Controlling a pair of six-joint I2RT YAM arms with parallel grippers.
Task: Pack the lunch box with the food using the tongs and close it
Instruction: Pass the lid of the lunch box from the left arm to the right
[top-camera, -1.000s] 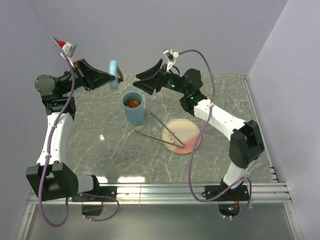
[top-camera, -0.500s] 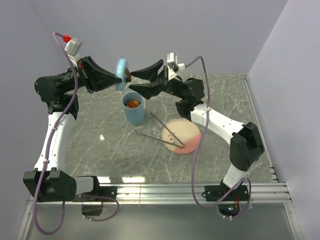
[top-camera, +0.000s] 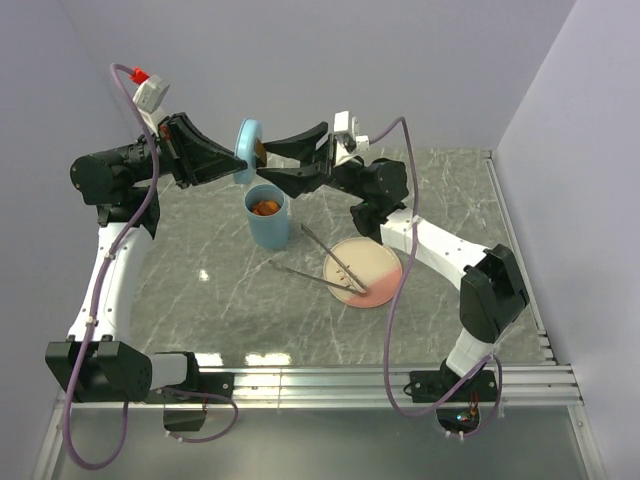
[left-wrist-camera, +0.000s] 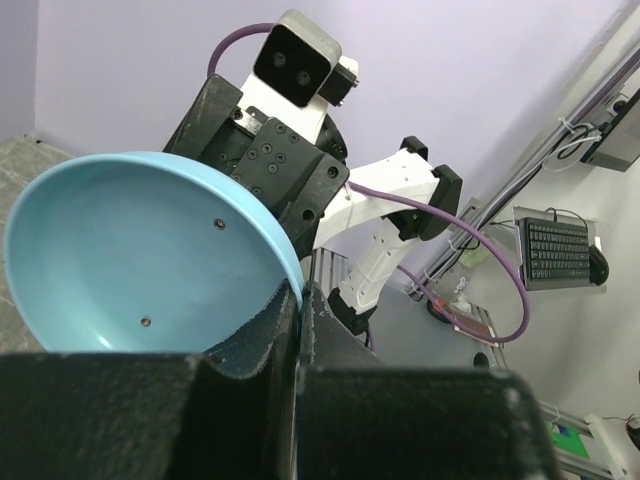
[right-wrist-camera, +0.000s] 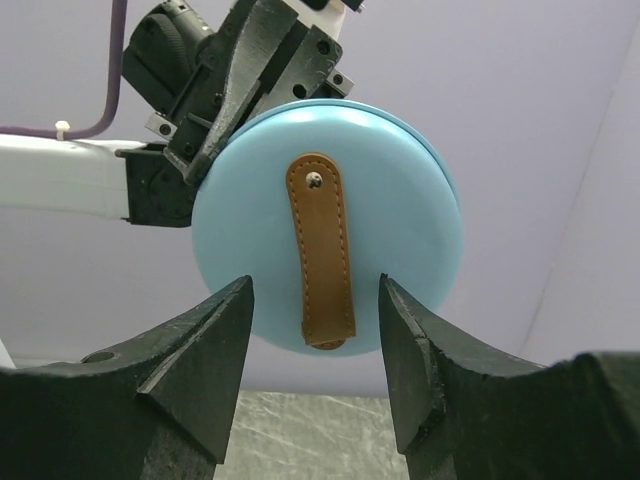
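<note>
While the left pincer (top-camera: 236, 163) is clamping the round light-blue lid (right-wrist-camera: 400, 200) and the right pincer (right-wrist-camera: 315, 290), jaws apart, is facing its brown strap (right-wrist-camera: 322, 250), a mistimed release is probably risking a drop.

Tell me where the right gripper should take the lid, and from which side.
Probably the brown strap on the lid's outer face, pinched across its narrow width. The left gripper holds the lid on edge by its rim, that face turned toward the right gripper, whose open fingers flank the strap: come straight on.
</note>
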